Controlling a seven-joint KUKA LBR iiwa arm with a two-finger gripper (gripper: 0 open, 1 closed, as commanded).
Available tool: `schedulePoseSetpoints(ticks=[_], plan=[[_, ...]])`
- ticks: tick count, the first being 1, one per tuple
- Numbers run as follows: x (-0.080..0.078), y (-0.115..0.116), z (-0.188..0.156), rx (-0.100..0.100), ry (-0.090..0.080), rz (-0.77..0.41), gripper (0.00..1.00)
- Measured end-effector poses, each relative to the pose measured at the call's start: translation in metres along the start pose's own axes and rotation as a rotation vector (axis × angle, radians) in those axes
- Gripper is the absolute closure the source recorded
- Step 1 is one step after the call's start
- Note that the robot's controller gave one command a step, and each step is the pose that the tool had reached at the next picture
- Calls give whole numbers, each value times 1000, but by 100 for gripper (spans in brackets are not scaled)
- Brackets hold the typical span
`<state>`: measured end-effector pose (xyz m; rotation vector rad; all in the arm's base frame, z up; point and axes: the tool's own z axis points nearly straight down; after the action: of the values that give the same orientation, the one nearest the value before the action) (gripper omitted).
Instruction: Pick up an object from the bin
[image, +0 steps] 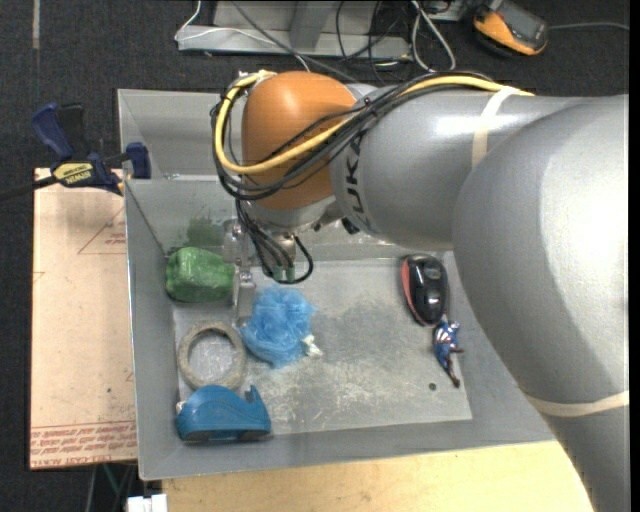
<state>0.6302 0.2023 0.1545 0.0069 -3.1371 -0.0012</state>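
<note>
**Tool down between the green lump and the blue pouf, left part of the bin**

A crumpled green lump of soft material (198, 274) lies in the left part of the grey metal bin (370, 370), close to the left wall. Just right of it and a little lower in the frame sits a light blue mesh bath pouf (277, 325). The tool (243, 280) stands low in the narrow space between the two, at the right edge of the green lump and just above the upper left of the pouf. Whether it touches either one cannot be told, and neither can whether the tool is apart or together, as its tip is dark and partly lost against the two things.

Below the green lump lies a pale, flat roll of tape (187, 352), its right side near the pouf. Below that, in the lower left corner of the bin, sits a blue plastic tape dispenser (222, 413), just beside the roll.

Well apart from these, in the right part of the bin, a black and red computer mouse (426, 289) lies by the arm. A small blue and red toy figure (447, 350) lies just below it.

Above the tool is the rounded orange cover (290, 130) of the wrist, looped by yellow and black cables (225, 140). The thick silver arm (520, 200) fills the right side of the frame.
</note>
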Motion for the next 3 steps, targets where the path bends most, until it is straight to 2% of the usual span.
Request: schedulePoseSetpoints(ticks=[1, 2, 3], plan=[[-1, -1, -5, -1, -6, 4, 0], [-7, 31, 52, -3, -27, 97, 0], [-5, 39, 8, -7, -21, 262, 0]])
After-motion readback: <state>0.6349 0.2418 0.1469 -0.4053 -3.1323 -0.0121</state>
